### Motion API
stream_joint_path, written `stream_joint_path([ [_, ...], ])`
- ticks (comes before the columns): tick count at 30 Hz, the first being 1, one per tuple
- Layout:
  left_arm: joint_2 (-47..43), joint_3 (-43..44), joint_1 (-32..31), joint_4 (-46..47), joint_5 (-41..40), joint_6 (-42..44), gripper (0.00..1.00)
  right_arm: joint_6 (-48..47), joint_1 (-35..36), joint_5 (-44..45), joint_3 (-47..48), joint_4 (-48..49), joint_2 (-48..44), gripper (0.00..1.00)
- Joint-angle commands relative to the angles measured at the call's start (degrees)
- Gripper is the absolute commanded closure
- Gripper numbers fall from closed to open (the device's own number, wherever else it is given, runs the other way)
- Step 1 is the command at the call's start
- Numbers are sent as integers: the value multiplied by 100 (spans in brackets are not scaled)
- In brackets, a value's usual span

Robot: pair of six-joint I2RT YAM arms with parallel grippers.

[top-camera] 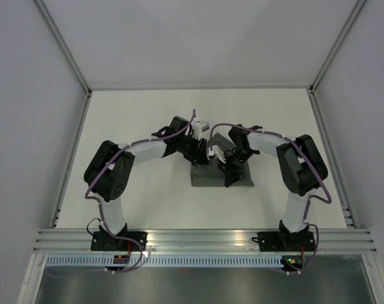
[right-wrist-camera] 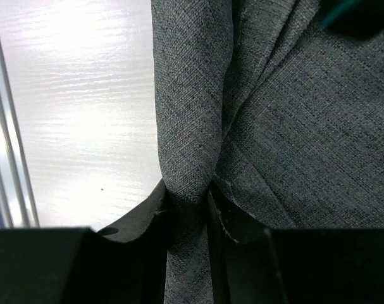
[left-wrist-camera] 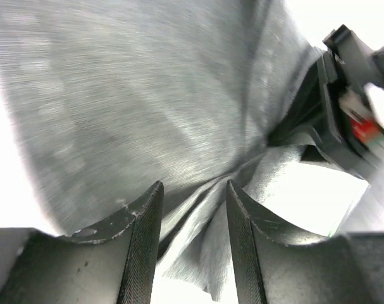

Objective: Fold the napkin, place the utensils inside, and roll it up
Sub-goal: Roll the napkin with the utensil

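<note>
The napkin (top-camera: 212,179) is a dark grey, folded bundle at the table's middle, partly under both grippers. My right gripper (top-camera: 230,170) is shut on a rolled fold of the napkin (right-wrist-camera: 192,126); in the right wrist view its jaws (right-wrist-camera: 186,193) pinch the fold tight. My left gripper (top-camera: 202,156) is at the napkin's far left edge. In the left wrist view its jaws (left-wrist-camera: 192,187) stand apart with a creased fold of the napkin (left-wrist-camera: 147,95) between them, not pinched. The right gripper's black body (left-wrist-camera: 334,120) shows there too. No utensils are in view.
The white table (top-camera: 147,120) is walled by grey panels at the back and sides. An aluminium rail (top-camera: 204,239) runs along the near edge by the arm bases. A metal rail (right-wrist-camera: 5,158) shows at the left of the right wrist view.
</note>
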Motion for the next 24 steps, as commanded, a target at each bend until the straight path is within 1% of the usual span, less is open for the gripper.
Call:
stream_joint_path([
  [1, -1136, -401, 115, 832, -1438, -520, 50, -325, -91, -62, 291, -764, 683, 91],
  [2, -1305, -750, 132, 1103, -1606, -634, 49, -369, -108, -79, 380, -852, 789, 91],
  [3, -1481, -893, 141, 1428, -1695, -652, 48, -370, -152, -88, 563, -984, 981, 91],
  [7, -2079, -1368, 133, 1826, -2169, -626, 48, -396, -214, -27, 969, -1266, 1422, 91],
  [8, -2228, -1604, 115, 1923, -2257, -565, 48, -326, -214, -18, 1057, -1301, 1501, 91],
  [10, -2571, -1869, -8, 2309, -2503, -477, 48, -299, -214, 0, 1329, -1468, 1756, 91],
  [11, -2668, -2140, -156, 2467, -2609, -329, 48, -291, -214, 0, 1426, -1538, 1843, 91],
  [12, -2861, -2273, -279, 2703, -2940, -214, 48, -282, -223, -18, 1592, -1635, 2001, 91],
  [13, -2923, -2387, -402, 2819, -3083, -82, 47, -264, -232, -9, 1672, -1679, 2081, 91],
  [15, -3029, -2669, -868, 2995, -3460, 392, 46, -273, -249, -44, 1926, -1854, 2300, 91],
  [16, -3047, -2748, -1043, 3100, -3828, 568, 46, -299, -267, -53, 2006, -1925, 2371, 91],
  [17, -3056, -2923, -1411, 3328, -3997, 1013, 46, -308, -276, -79, 2068, -1969, 2433, 90],
  [18, -3047, -3012, -1597, 3478, -4242, 1209, 45, -299, -302, -79, 2164, -2022, 2520, 91],
  [19, -3030, -3073, -1764, 3584, -4323, 1402, 45, -299, -311, -62, 2208, -2057, 2556, 91],
  [20, -3003, -3178, -2070, 3767, -4393, 1726, 44, -299, -311, -53, 2252, -2118, 2608, 90],
  [24, -2556, -3066, -2556, 3717, -4604, 2317, 43, -334, -346, -79, 2419, -2233, 2784, 90],
])
